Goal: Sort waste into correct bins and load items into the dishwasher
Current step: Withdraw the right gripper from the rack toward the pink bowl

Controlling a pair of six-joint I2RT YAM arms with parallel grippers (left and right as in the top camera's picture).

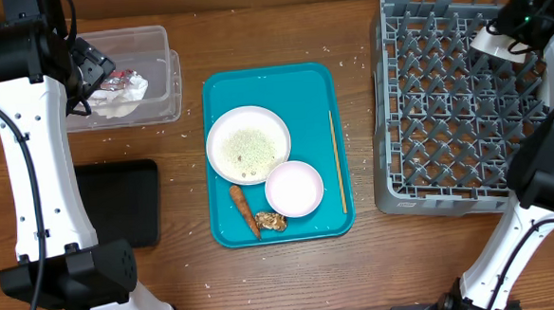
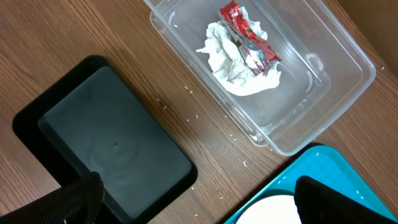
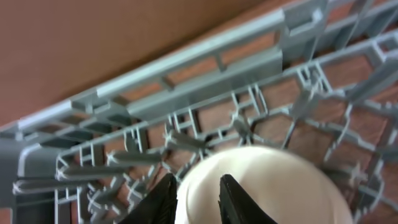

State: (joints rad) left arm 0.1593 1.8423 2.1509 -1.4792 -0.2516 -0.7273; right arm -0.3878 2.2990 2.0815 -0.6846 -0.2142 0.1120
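Note:
My left gripper (image 2: 199, 208) is open and empty, high above the clear tub (image 2: 348, 93). The tub holds crumpled napkins (image 2: 239, 68) and the red-and-silver wrapper (image 2: 249, 34). My right gripper (image 3: 196, 199) is part open at the rim of an upturned white bowl (image 3: 280, 186), over the far right of the grey dish rack (image 1: 446, 118). The white plate (image 1: 217, 139) holds rice grains (image 1: 250, 147). The pink bowl (image 1: 294, 187), orange-brown sausage stick (image 1: 245, 211) and brown lump (image 1: 270, 220) lie nearby.
The plate, pink bowl and food sit on a teal tray (image 1: 302, 97), with a thin wooden stick (image 1: 337, 161) along its right side. Loose rice grains are scattered on the wooden table near the tub. The black tray (image 1: 118, 201) lies at the left.

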